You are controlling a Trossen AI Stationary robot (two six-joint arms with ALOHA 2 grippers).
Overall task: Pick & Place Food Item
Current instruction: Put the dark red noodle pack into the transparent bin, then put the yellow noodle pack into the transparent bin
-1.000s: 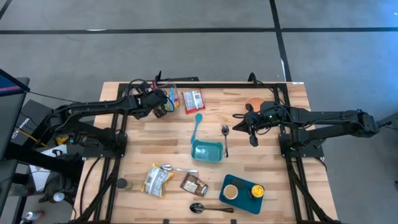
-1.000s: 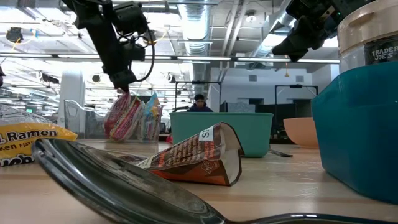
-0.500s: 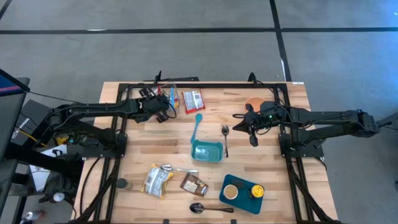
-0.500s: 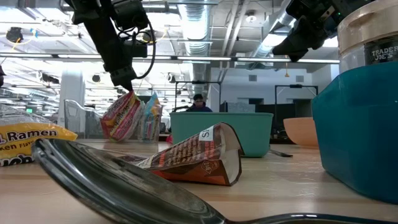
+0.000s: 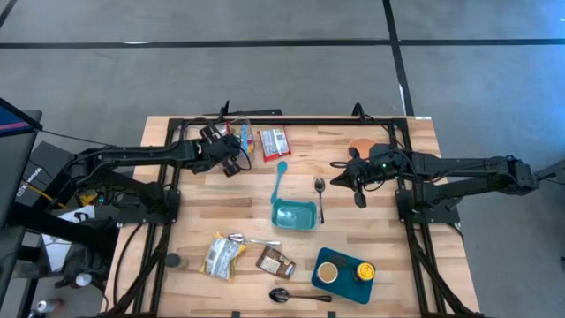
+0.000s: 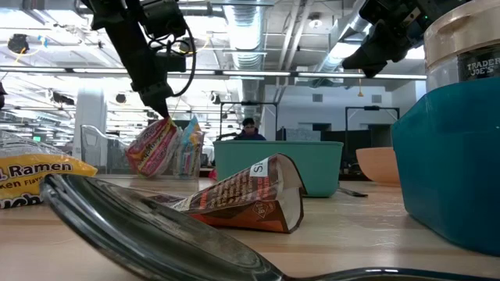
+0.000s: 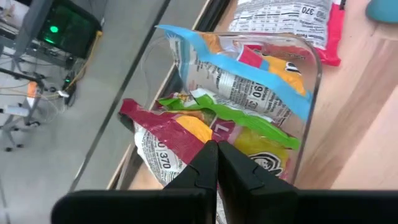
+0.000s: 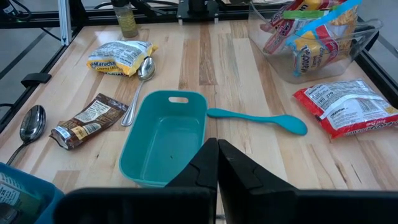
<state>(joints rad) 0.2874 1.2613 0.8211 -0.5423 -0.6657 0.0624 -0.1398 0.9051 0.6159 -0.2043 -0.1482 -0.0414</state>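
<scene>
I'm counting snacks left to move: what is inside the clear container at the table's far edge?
The clear container holds several upright snack packets: a blue-edged one, a green-and-yellow one and a red one. The left gripper is shut on the red one. The overlapping packets cover the container's bottom.

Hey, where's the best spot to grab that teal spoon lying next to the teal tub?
Probably the narrow handle of the teal spoon, from straight above. It lies flat on the table, its handle end right up against the teal tub, and its slim straight shaft suits closing jaws better than the wider bowl end.
</scene>
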